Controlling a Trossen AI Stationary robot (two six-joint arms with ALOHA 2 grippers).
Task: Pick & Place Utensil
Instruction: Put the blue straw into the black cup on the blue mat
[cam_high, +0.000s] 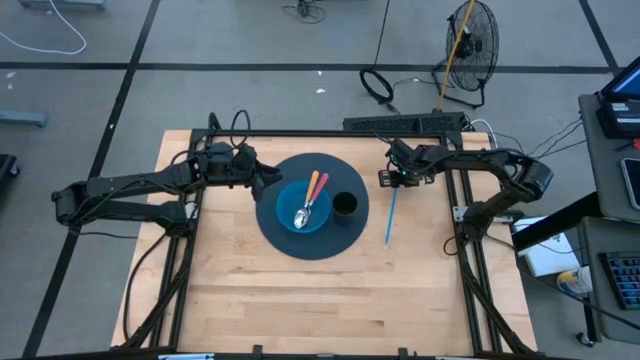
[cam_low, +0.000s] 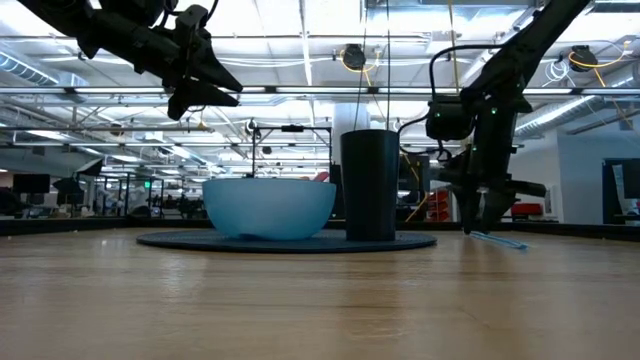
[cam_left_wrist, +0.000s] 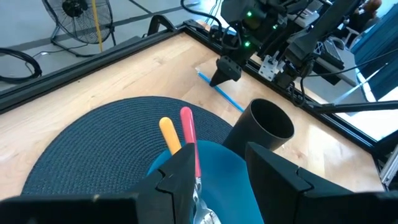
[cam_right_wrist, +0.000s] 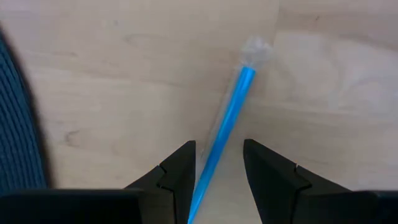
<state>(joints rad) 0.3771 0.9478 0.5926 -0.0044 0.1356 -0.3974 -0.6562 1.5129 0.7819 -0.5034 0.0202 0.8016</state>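
A thin blue utensil (cam_high: 390, 215) with a clear tip (cam_right_wrist: 256, 46) lies flat on the wooden table, right of the round dark mat (cam_high: 285, 235). My right gripper (cam_right_wrist: 217, 171) points down over its far end. The gripper is open, with one finger on each side of the stick (cam_right_wrist: 231, 115) and a gap at each; in the low view it (cam_low: 482, 218) stands just above the table. On the mat a blue bowl (cam_high: 300, 212) holds utensils with an orange handle (cam_left_wrist: 169, 134) and a pink handle (cam_left_wrist: 188, 127). My left gripper (cam_high: 262, 182) hangs open above the mat's far left edge.
A dark cup (cam_high: 345, 205) stands upright on the mat, between the bowl and the blue utensil. Black frame rails (cam_high: 330, 133) run along the table's far edge and sides. Bare wood (cam_high: 320, 300) spreads toward the near edge.
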